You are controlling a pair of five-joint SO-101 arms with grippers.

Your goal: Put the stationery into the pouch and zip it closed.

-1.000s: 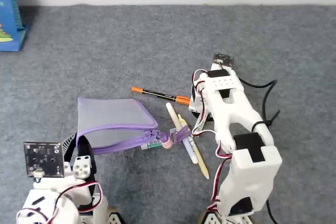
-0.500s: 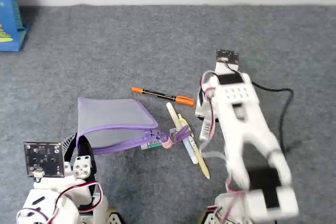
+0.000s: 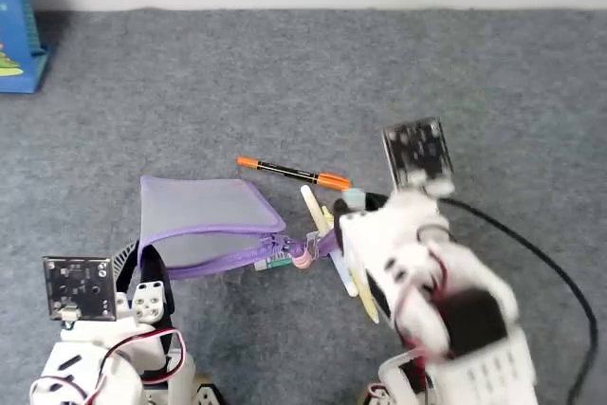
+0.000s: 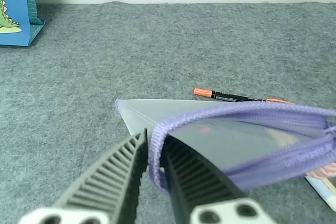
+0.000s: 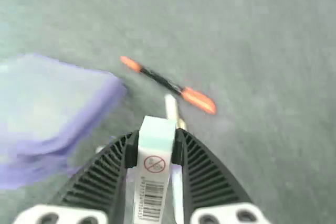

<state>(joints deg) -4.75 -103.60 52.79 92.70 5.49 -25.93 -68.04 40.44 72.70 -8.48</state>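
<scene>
My right gripper (image 5: 156, 139) is clamping the white, mint-tipped eraser block (image 5: 155, 165) just beside the translucent purple-zipped pouch (image 4: 210, 141), and my left gripper (image 4: 152, 140) is pinching its rim. I am judging that the mouth needs lifting wide and the block needs a level entry.

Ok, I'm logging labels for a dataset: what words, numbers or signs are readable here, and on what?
No words or numbers are readable.
Eraser in the right gripper: a red circle-and-slash sign over a barcode; its digits are blurred.
Orange-capped pen: any print too small to read.
</scene>
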